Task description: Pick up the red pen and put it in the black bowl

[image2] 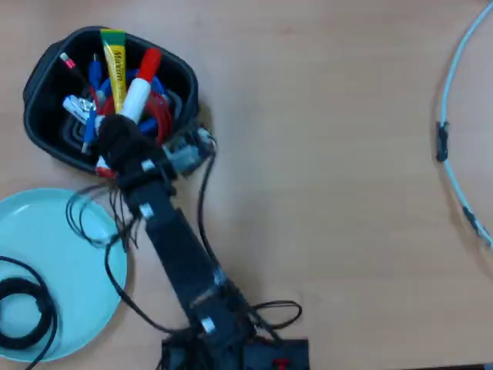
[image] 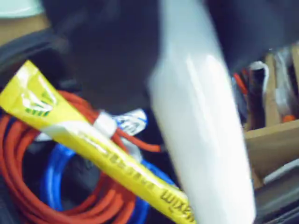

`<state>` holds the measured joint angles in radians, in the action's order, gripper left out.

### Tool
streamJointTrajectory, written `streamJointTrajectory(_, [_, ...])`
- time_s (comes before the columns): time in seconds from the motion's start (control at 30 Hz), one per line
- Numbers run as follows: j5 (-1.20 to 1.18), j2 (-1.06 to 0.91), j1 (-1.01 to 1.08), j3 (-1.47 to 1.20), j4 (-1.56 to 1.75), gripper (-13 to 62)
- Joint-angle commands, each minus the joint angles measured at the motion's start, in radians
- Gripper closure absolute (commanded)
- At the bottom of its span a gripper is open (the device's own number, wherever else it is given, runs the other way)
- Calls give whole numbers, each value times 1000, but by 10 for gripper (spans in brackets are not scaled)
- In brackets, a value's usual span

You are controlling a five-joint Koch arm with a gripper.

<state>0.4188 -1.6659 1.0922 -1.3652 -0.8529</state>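
The overhead view looks straight down on the counter (image2: 331,193) from well above, taking in the whole arm (image2: 181,262), whose base sits at the bottom edge, the bowl (image2: 35,89) at the far left and a plate (image2: 69,270) at the near left. The wrist view rides on the arm and looks down into the bowl (image: 18,51) from very close, blurred, with the pen (image: 201,126) filling the middle and a yellow sachet (image: 93,149) beside it. Both views share the bowl's inside: the pen (image2: 137,92), the sachet (image2: 115,65), and red and blue cords.
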Motion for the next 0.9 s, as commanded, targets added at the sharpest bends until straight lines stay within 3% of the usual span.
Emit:
streamJointTrajectory(0.0, [-52, 25, -23, 60, 189, 555])
streamJointTrajectory(0.5, [-232, 258, -43, 61, 365, 555])
streamJointTrajectory(0.87, [-370, 318, -25, 37, 364, 555])
